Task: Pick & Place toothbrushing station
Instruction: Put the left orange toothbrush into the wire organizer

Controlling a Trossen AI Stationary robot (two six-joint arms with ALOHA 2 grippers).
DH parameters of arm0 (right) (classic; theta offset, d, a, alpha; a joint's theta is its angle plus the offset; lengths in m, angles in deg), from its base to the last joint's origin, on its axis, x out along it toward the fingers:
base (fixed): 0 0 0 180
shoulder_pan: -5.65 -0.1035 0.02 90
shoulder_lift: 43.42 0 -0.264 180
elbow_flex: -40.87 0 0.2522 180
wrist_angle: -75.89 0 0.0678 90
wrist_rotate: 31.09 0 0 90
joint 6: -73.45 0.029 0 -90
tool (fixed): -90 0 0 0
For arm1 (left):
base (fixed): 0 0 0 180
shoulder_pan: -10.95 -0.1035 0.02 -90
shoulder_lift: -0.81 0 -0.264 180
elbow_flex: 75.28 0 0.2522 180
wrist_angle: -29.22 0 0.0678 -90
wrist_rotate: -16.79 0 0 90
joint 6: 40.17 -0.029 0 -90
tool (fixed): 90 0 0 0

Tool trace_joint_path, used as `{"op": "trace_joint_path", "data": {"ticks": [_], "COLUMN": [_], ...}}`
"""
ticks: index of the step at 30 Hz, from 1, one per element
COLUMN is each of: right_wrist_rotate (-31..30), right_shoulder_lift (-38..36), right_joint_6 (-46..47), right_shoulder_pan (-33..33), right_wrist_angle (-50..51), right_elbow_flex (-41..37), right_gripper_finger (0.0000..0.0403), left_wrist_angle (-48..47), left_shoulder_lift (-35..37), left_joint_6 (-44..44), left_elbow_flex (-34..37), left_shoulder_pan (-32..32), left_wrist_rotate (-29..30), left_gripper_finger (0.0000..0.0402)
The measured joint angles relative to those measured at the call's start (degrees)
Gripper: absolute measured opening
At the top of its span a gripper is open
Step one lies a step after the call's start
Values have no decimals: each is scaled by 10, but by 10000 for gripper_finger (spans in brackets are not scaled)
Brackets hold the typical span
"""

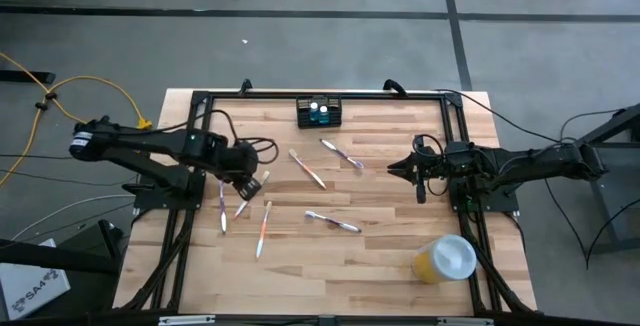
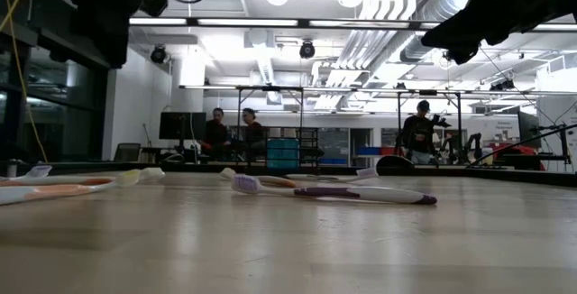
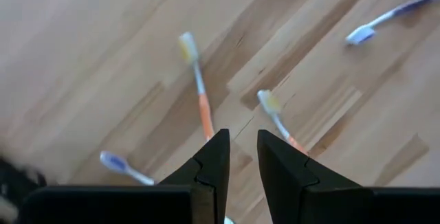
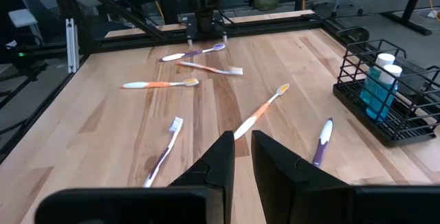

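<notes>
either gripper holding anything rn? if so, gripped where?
Nothing held. Left gripper hovers over the toothbrushes with an empty gap between its fingers; right gripper is empty too.

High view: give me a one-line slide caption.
Toothbrushes lie scattered on the wooden table, black caddy at its far edge, left gripper and right gripper poised above them.

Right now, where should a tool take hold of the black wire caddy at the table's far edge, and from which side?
Grip the black wire caddy by its top rim, coming from above. The open wire frame gives thin bars to pinch, but two blue bottles fill its inside. The right tool looks better placed.
</notes>
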Motion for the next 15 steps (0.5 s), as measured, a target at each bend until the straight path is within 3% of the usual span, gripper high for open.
{"op": "trace_joint_path", "data": {"ticks": [4, 15], "right_wrist_rotate": [0, 8], "right_shoulder_lift": [0, 0], "right_joint_6": [0, 0], "right_shoulder_pan": [0, 0], "right_wrist_angle": [0, 2], "right_elbow_flex": [0, 0], "right_gripper_finger": [43, 43], "left_wrist_angle": [-26, -29], "left_shoulder_lift": [-4, -33], "left_joint_6": [71, 66], "left_elbow_flex": [0, 0], "left_shoulder_pan": [16, 32], "left_wrist_rotate": [1, -3], "left_gripper_finger": [71, 71]}}
